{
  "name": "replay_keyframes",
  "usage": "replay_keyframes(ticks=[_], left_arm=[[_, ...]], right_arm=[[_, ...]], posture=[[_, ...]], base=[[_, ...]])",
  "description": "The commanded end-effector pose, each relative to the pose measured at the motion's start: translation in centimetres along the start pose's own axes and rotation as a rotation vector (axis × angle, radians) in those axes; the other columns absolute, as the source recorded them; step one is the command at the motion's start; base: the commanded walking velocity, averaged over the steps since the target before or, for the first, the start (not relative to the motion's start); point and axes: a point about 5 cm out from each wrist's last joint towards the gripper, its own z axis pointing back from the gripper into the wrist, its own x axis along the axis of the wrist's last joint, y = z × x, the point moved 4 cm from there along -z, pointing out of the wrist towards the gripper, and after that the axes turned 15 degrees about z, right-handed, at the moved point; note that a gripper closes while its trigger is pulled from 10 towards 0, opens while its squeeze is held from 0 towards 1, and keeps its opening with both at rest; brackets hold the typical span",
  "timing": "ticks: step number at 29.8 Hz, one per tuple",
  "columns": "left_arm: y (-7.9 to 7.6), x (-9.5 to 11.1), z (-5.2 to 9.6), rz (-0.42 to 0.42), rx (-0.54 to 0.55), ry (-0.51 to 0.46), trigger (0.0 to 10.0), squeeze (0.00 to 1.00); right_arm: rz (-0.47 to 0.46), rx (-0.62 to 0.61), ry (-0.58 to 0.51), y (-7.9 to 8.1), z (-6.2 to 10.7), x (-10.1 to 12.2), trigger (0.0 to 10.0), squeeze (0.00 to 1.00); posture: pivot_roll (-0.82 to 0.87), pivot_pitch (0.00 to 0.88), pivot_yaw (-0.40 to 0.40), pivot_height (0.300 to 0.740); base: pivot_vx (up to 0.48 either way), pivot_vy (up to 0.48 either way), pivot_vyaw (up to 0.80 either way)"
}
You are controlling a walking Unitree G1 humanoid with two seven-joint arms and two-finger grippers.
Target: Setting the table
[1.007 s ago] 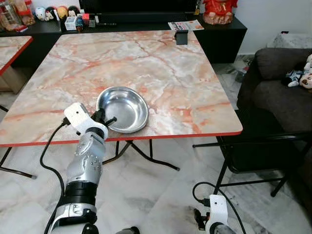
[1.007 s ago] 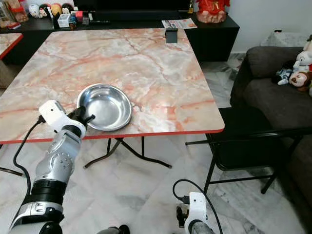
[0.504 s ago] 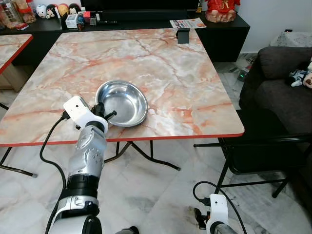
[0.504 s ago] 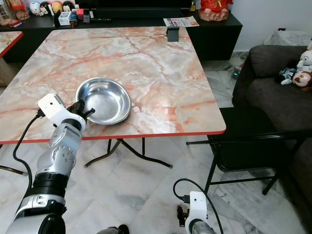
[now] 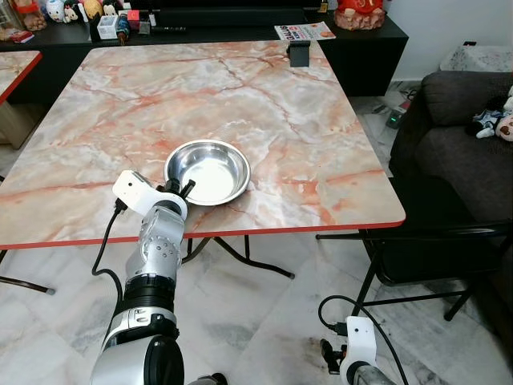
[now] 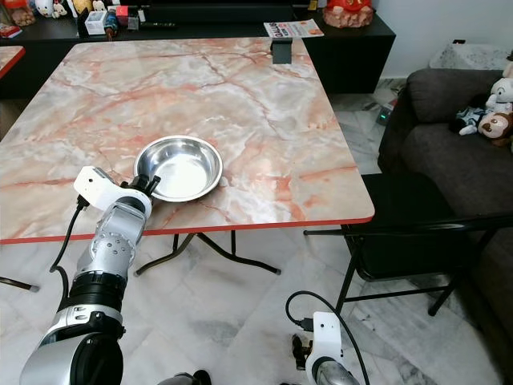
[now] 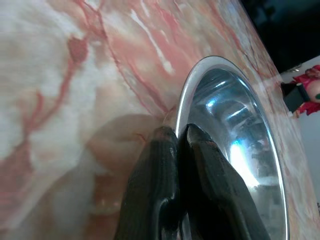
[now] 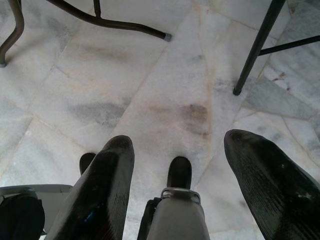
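Observation:
A shiny steel bowl (image 5: 208, 171) rests on the marble-patterned table (image 5: 264, 96), near its front edge. My left gripper (image 5: 181, 190) is at the bowl's near left rim. In the left wrist view its two black fingers (image 7: 165, 190) are pinched together on the bowl's rim (image 7: 182, 100), one inside and one outside. My right gripper (image 8: 177, 175) hangs low over the floor with its fingers (image 8: 107, 185) spread wide and nothing between them.
A small dark box (image 5: 299, 53) stands at the table's far edge. Behind it is a black sideboard (image 5: 353, 36) with figurines and a magazine. A black chair (image 5: 433, 241) and a grey sofa (image 5: 469, 120) with soft toys are to the right. A second table (image 5: 12, 68) is at left.
The bowl, held at its rim by my left gripper, has slid a little farther onto the table and to the right. The camera has also shifted slightly.

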Motion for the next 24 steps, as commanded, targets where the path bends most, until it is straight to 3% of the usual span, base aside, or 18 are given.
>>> replay_keyframes(ticks=[1,7,8,21,22,24], left_arm=[[0.5,0.3,-0.1,-0.03,0.033,-0.014,10.0,0.0],[1.2,0.5,0.0,-0.018,0.063,-0.017,10.0,0.0],[1.6,0.4,0.1,-0.028,0.079,-0.013,10.0,1.0],[1.6,0.4,0.1,-0.033,0.092,-0.011,10.0,1.0],[1.5,0.5,0.1,-0.033,0.086,-0.015,10.0,0.04],[1.4,0.7,0.1,-0.043,0.083,-0.027,10.0,0.0]], right_arm=[[-0.012,-0.004,0.018,-0.1,0.1,-0.7,10.0,0.0],[-0.009,-0.002,0.018,-0.1,0.1,-0.6,10.0,0.0],[-0.008,0.001,0.015,0.0,0.1,-0.5,10.0,0.0],[-0.011,0.001,0.02,0.0,0.2,-0.8,10.0,0.0],[-0.011,0.0,0.021,0.0,0.2,-0.8,10.0,0.0],[-0.011,0.0,0.022,0.0,0.2,-0.8,10.0,0.0]], posture=[[0.07,0.114,-0.019,0.74],[0.08,0.114,-0.018,0.74],[0.08,0.112,-0.018,0.74],[0.07,0.114,-0.015,0.74],[0.07,0.114,-0.015,0.74],[0.07,0.113,-0.017,0.74]], base=[[0.0,0.0,0.0],[0.0,0.0,0.0],[0.0,0.0,0.0],[0.0,0.0,0.0],[0.0,0.0,0.0],[0.0,0.0,0.0]])
